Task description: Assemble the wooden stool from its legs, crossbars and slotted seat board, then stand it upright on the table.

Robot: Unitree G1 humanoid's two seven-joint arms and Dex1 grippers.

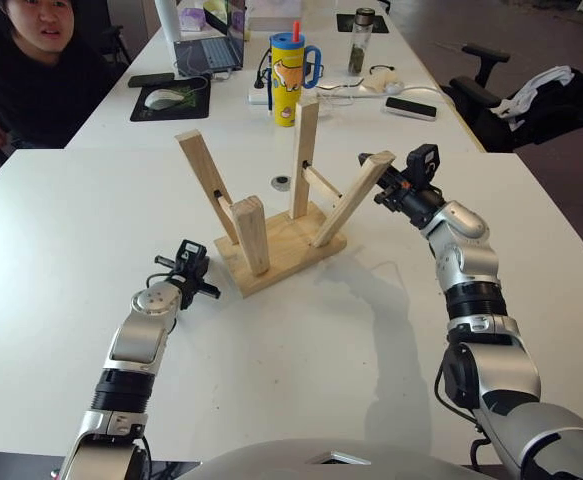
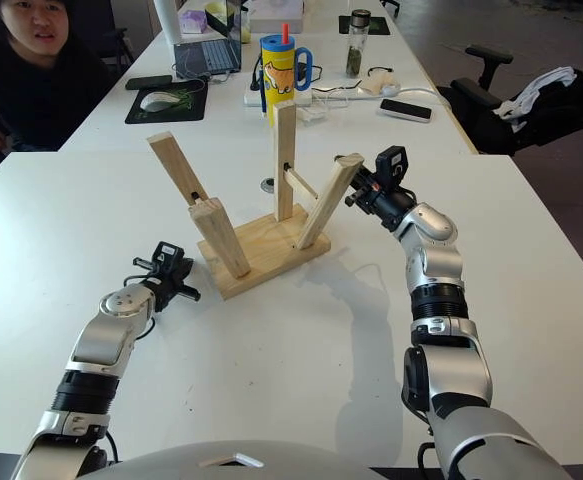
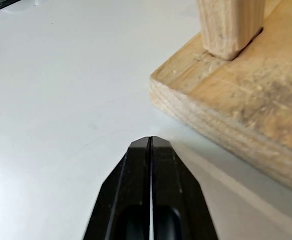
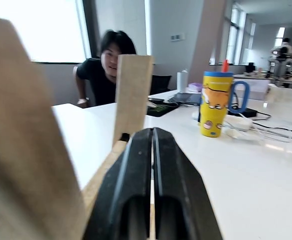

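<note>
Two jaw pairs: L gripper [image 1: 213, 290], R gripper [image 1: 381, 192], both closed, empty.
Risk: R gripper could knock splayed leg [image 1: 346, 212], ctr frame; joint pops.

Count, near counter [image 1: 91, 300]: 1 seat board [image 1: 281, 258]. 4 legs: rear-left leg [image 1: 203, 180], front-left leg [image 1: 252, 235], middle leg [image 1: 305, 155], right leg [image 1: 356, 195]. 2 crossbars [image 1: 322, 182] visible.
Far counter [image 1: 221, 115]: 1 yellow cup [image 1: 287, 85], 1 laptop [image 1: 211, 50], 1 mouse [image 1: 161, 98], 1 bottle [image 1: 358, 45]. 2 black mats: mouse mat [image 1: 193, 105], bottle mat [image 1: 379, 22]. 2 phones: left phone [image 1: 151, 79], right phone [image 1: 411, 107].
</note>
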